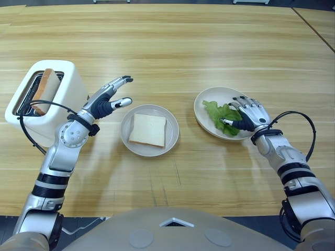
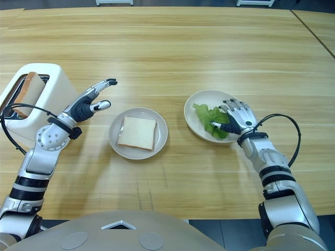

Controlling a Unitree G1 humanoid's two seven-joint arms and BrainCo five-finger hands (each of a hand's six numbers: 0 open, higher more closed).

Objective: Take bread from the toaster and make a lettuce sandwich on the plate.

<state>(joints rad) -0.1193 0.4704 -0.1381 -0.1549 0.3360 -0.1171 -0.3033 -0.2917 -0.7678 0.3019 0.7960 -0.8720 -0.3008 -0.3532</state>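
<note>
**Bread on one plate, right hand over the lettuce**

A wooden table carries a white toaster at the left, with one bread slice standing in its slot. The right plate holds the lettuce. The middle plate bears a second slice of bread lying flat. The left hand hovers between toaster and middle plate, fingers spread and holding nothing. The right hand rests over the right plate, fingers spread just over the lettuce, thumb not yet pinching it.
</note>
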